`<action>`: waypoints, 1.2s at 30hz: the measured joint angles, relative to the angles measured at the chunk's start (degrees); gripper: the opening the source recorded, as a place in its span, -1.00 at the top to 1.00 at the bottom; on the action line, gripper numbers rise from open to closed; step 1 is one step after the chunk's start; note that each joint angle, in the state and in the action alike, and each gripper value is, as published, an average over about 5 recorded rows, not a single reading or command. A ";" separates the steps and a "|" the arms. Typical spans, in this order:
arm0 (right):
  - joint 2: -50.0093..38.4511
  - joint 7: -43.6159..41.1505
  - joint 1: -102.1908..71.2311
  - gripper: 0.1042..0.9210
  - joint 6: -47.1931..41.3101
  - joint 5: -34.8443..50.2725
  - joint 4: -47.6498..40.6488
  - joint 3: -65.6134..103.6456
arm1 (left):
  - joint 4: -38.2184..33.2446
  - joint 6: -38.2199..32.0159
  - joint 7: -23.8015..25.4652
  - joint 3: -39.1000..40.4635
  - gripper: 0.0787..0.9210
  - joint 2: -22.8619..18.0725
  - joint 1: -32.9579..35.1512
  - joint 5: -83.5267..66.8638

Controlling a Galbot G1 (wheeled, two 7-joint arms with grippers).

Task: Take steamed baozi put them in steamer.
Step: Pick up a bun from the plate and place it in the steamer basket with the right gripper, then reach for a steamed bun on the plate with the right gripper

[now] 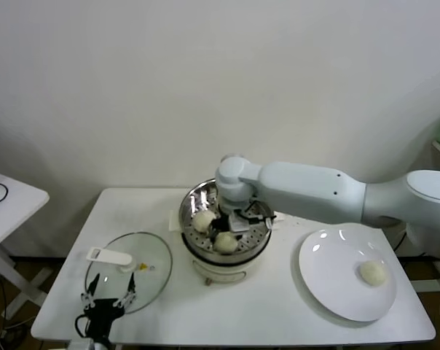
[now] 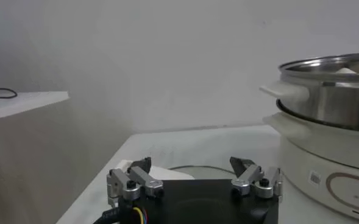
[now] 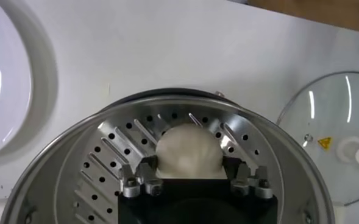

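Baozi in the gripper: one steamed baozi (image 3: 188, 152) is seen on the perforated tray inside the steamer (image 1: 258, 246), lying between the fingers of the right gripper (image 3: 191, 178); the fingers are set apart at the bun's two sides, and whether the pads touch the dough cannot be told
Baozi already placed: in the head view two buns (image 1: 204, 221) (image 1: 225, 242) are seen on the tray, one near 9 o'clock of the pot, the other near 6 o'clock
Baozi left over: one bun (image 1: 374, 273) is seen on the white plate (image 1: 323, 281), at 3 o'clock of the steamer and well apart from it
Right gripper: it is held down inside the pot, toward the 6 o'clock side of the tray
Left gripper (image 2: 193, 178): it is parked at the table's near edge, at about 8 o'clock of the steamer, just over the rim of the glass lid (image 1: 154, 255), fingers spread wide and nothing between them
Risk, sticking: soft dough is likely to cling to a pad, so the bun could be lifted or rolled when the arm is raised
Risk, crowding: a tilted withdrawal could knock the neighbouring buns or the steel rim
Risk, last bun: free tray space is limited, so the fourth could be set on top of another
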 measured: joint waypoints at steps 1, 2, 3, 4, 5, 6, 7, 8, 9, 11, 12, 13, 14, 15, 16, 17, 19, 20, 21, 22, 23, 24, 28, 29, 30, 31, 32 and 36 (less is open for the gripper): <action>-0.03 0.05 0.00 -0.65 0.10 -0.03 -0.01 0.07 | 0.03 0.00 0.00 0.01 -0.77 0.00 -0.01 -0.01; -0.07 0.08 0.02 -0.69 0.21 -0.04 0.00 0.14 | 0.07 -0.01 0.00 0.01 -0.77 0.00 -0.02 -0.03; -0.13 0.10 0.05 -0.73 0.31 -0.03 0.02 0.23 | 0.10 -0.01 0.00 0.01 -0.77 0.00 -0.02 -0.05; -0.20 0.10 0.11 -0.74 0.41 0.01 0.06 0.33 | 0.12 -0.02 0.00 0.01 -0.77 0.00 -0.03 -0.06; -0.28 0.11 0.19 -0.75 0.53 0.07 0.10 0.45 | 0.13 -0.03 0.00 0.01 -0.77 0.00 -0.04 -0.08; -0.39 0.11 0.29 -0.75 0.68 0.17 0.15 0.60 | 0.13 -0.04 0.00 0.01 -0.77 0.00 -0.04 -0.09; -0.51 0.11 0.41 -0.76 0.82 0.30 0.21 0.76 | 0.14 -0.06 0.00 0.00 -0.77 0.00 -0.05 -0.10; -0.63 0.10 0.55 -0.76 0.95 0.45 0.26 0.91 | 0.14 -0.06 0.00 -0.01 -0.77 0.00 -0.05 -0.11; -0.78 0.07 0.69 -0.76 1.06 0.63 0.31 1.08 | 0.13 -0.07 0.00 -0.01 -0.77 0.00 -0.05 -0.12; -1.14 -0.08 1.07 -0.76 1.22 1.09 0.35 1.46 | 0.11 -0.07 0.00 -0.03 -0.77 0.00 -0.06 -0.13; -1.36 -0.21 1.32 -0.76 1.27 1.39 0.34 1.67 | 0.09 -0.07 0.00 -0.04 -0.77 0.00 -0.08 -0.14; -1.63 -0.37 1.61 -0.76 1.31 1.74 0.33 1.86 | 0.07 -0.07 0.00 -0.04 -0.77 0.00 -0.10 -0.14; -1.93 -0.55 1.97 -0.76 1.31 2.17 0.32 2.02 | 0.03 -0.06 0.00 -0.04 -0.77 0.01 -0.13 -0.15; -2.28 -0.73 2.42 -0.76 1.26 2.71 0.34 2.13 | 0.01 -0.06 0.00 -0.04 -0.77 0.04 -0.16 -0.16; -2.69 -0.89 2.96 -0.76 1.12 3.39 0.40 2.18 | -0.02 -0.06 0.00 -0.04 -0.77 0.07 -0.18 -0.18; -3.16 -1.04 3.60 -0.76 0.92 4.15 0.47 2.18 | -0.04 -0.07 0.00 -0.04 -0.77 0.12 -0.19 -0.21; -4.31 -1.27 5.16 -0.76 0.18 6.01 0.61 2.05 | -0.08 -0.12 0.01 -0.04 -0.77 0.28 -0.14 -0.31; -5.00 -1.35 6.03 -0.76 -0.36 7.08 0.67 1.90 | -0.12 -0.14 0.02 -0.04 -0.77 0.37 -0.12 -0.39; -5.75 -1.41 6.97 -0.76 -1.06 8.27 0.73 1.65 | -0.18 -0.17 0.04 -0.04 -0.77 0.46 -0.11 -0.47; -6.59 -1.44 7.96 -0.76 -1.92 9.59 0.82 1.29 | -0.27 -0.18 0.06 -0.04 -0.77 0.54 -0.12 -0.55; -7.51 -1.45 8.96 -0.76 -2.98 11.04 0.95 0.81 | -0.39 -0.16 0.09 -0.03 -0.77 0.60 -0.16 -0.63; -8.53 -1.45 10.03 -0.76 -4.24 12.66 1.11 0.20 | -0.53 -0.10 0.11 -0.03 -0.77 0.64 -0.24 -0.69; -13.48 -1.26 14.23 -0.76 -10.83 20.28 1.89 -2.98 | -1.23 0.29 0.15 0.14 -0.77 0.66 -0.75 -0.75; -14.88 -1.12 15.10 -0.76 -12.70 22.29 2.02 -3.81 | -1.42 0.42 0.16 0.23 -0.77 0.66 -0.90 -0.73; -16.31 -0.94 15.87 -0.76 -14.56 24.23 2.09 -4.59 | -1.59 0.55 0.16 0.35 -0.77 0.66 -1.04 -0.71; -17.81 -0.72 16.55 -0.76 -16.43 26.07 2.12 -5.36 | -1.74 0.67 0.16 0.47 -0.77 0.66 -1.18 -0.69; -19.35 -0.49 17.11 -0.76 -18.22 27.74 2.12 -6.10 | -1.86 0.78 0.17 0.59 -0.77 0.66 -1.32 -0.67; -25.70 0.41 18.30 -0.76 -24.17 32.46 2.21 -8.64 | -2.07 0.98 0.30 1.05 -0.77 0.63 -1.88 -0.65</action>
